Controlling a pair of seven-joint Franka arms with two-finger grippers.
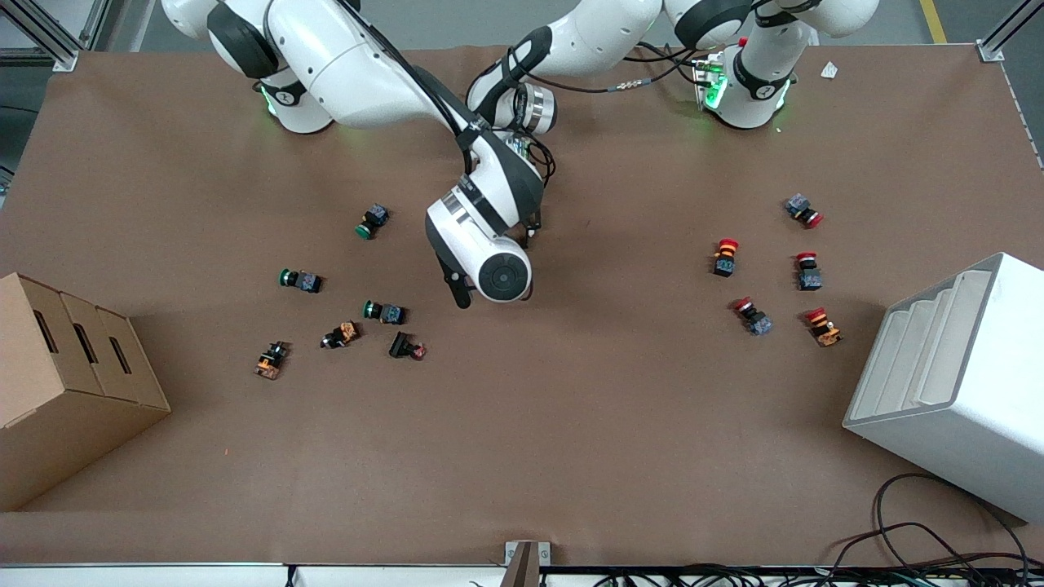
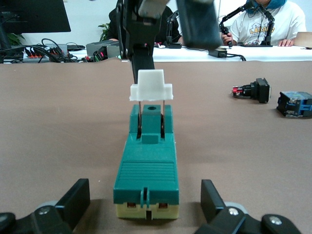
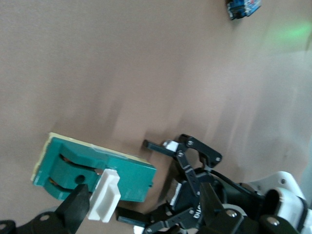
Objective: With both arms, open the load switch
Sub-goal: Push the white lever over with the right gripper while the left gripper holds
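Note:
The load switch (image 2: 146, 178) is a dark-green block on a cream base, lying on the brown table. Its white toggle (image 2: 151, 86) stands raised on thin metal blades. My left gripper (image 2: 146, 201) is open, low on the table, with its fingers (image 2: 73, 200) either side of the switch's plain end, clear of it. My right gripper (image 2: 168, 51) hangs open over the toggle end, one dark finger (image 3: 74, 208) against the toggle (image 3: 105, 195). The right wrist view shows the switch (image 3: 73, 163) and the left gripper (image 3: 132, 181) straddling it. In the front view the right arm's hand (image 1: 489, 253) hides the switch.
Green, orange and black push buttons (image 1: 383, 311) lie scattered toward the right arm's end, red-capped ones (image 1: 725, 257) toward the left arm's end. A cardboard box (image 1: 65, 383) and a white rack (image 1: 954, 383) stand at the table's two ends, nearer the front camera.

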